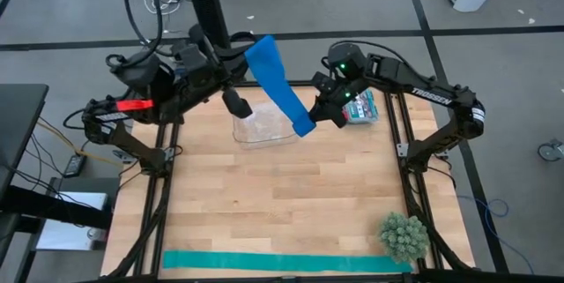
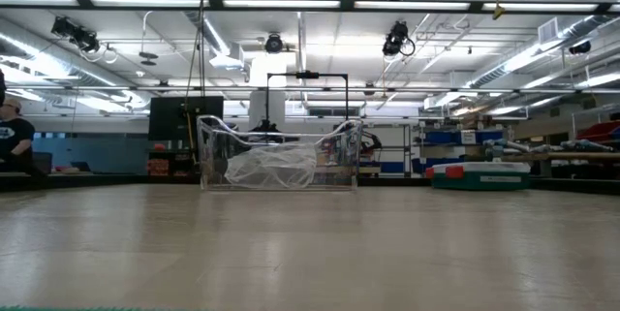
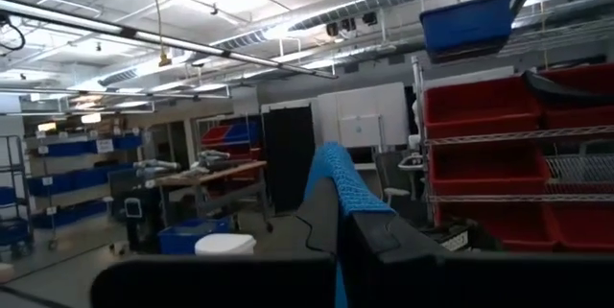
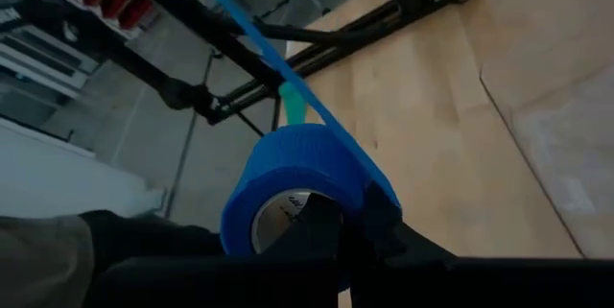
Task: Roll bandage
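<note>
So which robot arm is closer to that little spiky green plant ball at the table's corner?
The right. Its gripper, shut on the royal-blue bandage, hangs at the far edge on the spiky green ball's side; the left gripper is farther across.

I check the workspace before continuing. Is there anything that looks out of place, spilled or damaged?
Nothing looks spilled or damaged. The blue bandage is stretched in the air between the left gripper and the right gripper, with its roll at the right one. A teal strip lies flat along the table's near edge, beside a green spiky ball.
</note>
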Robot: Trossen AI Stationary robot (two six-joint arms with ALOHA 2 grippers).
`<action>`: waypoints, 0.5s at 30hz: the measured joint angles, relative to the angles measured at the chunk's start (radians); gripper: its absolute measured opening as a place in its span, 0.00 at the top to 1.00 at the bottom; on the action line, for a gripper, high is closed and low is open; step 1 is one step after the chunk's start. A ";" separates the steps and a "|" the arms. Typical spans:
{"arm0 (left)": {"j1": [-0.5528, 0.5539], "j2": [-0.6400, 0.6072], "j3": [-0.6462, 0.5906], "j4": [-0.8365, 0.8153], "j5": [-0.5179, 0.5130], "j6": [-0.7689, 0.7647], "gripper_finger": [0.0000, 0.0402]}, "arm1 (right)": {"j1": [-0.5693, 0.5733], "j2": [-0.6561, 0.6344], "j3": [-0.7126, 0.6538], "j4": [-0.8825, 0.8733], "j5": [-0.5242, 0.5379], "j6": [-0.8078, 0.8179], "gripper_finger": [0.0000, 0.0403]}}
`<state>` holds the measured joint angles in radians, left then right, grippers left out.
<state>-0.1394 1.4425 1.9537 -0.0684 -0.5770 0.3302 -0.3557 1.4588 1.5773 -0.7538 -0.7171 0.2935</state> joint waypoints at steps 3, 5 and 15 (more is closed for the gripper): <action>-0.012 -0.005 0.000 0.006 -0.023 0.004 0.99 | -0.020 0.001 -0.010 0.046 -0.040 0.039 1.00; -0.025 -0.015 0.000 0.004 -0.036 0.017 0.99 | -0.033 0.000 -0.011 0.054 -0.061 0.058 1.00; -0.059 -0.027 0.000 0.021 -0.080 0.062 0.99 | -0.086 0.000 -0.012 0.134 -0.152 0.209 1.00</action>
<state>-0.1986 1.4155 1.9541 -0.0472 -0.6567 0.3918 -0.4413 1.4590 1.5658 -0.6195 -0.8691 0.5027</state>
